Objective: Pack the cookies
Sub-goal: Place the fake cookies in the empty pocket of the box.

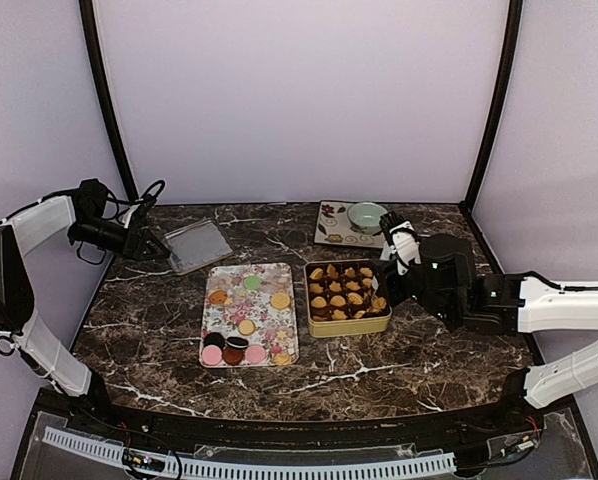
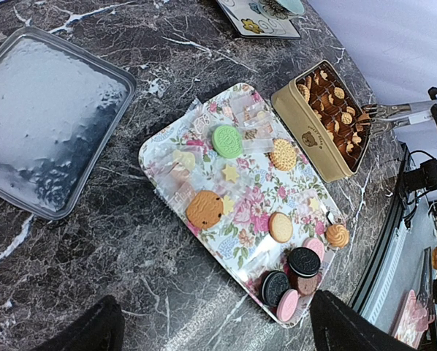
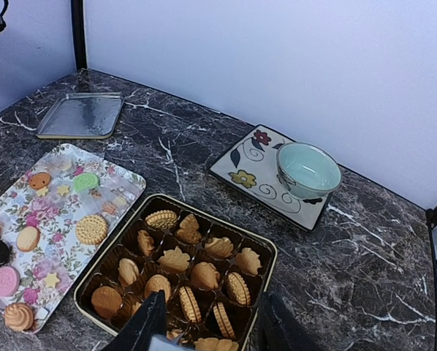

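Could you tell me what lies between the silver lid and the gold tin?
The flowery tray, carrying loose cookies, sits between them, as the left wrist view shows.

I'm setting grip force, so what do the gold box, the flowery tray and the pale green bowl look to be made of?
Gold box: probably thin metal, satin gold finish; crisp folded rim, printed side.
Flowery tray: likely plastic or melamine, glossy; printed pattern, thin raised edge, light glare.
Pale green bowl: apparently glazed ceramic; thick rim, smooth sheen.
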`<state>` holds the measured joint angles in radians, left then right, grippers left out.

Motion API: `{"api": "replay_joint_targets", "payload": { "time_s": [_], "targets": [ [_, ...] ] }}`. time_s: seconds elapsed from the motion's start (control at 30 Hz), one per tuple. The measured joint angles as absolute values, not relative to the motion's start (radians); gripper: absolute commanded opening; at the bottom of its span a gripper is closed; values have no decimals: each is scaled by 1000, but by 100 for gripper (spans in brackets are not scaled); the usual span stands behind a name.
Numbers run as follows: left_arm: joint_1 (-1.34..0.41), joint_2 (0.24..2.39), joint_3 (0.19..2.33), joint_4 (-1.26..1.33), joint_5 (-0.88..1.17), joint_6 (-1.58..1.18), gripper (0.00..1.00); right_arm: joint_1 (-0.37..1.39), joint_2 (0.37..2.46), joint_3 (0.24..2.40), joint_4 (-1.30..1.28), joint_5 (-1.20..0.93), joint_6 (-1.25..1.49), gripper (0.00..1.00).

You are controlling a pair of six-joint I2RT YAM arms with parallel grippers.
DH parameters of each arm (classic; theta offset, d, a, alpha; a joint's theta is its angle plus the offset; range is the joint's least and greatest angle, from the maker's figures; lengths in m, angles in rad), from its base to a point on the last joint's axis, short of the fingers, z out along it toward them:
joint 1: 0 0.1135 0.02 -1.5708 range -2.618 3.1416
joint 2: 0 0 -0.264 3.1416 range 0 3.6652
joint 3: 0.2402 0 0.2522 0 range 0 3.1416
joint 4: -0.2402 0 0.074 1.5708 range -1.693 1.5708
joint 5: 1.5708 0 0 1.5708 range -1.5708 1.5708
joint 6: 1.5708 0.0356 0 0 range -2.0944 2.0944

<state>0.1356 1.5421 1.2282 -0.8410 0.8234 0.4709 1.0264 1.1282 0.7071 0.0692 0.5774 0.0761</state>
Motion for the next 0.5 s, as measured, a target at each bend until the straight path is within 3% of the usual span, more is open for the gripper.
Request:
{"api": "replay_joint_targets", "payload": {
  "time_s": [0.2,0.5],
  "targets": [
    [136,1542,1228,-841,823,471,91,1019,1129,739,58,575,61,34],
    [136,1542,1228,-841,823,471,91,973,1141,772,75,555,57,32]
  ]
}}
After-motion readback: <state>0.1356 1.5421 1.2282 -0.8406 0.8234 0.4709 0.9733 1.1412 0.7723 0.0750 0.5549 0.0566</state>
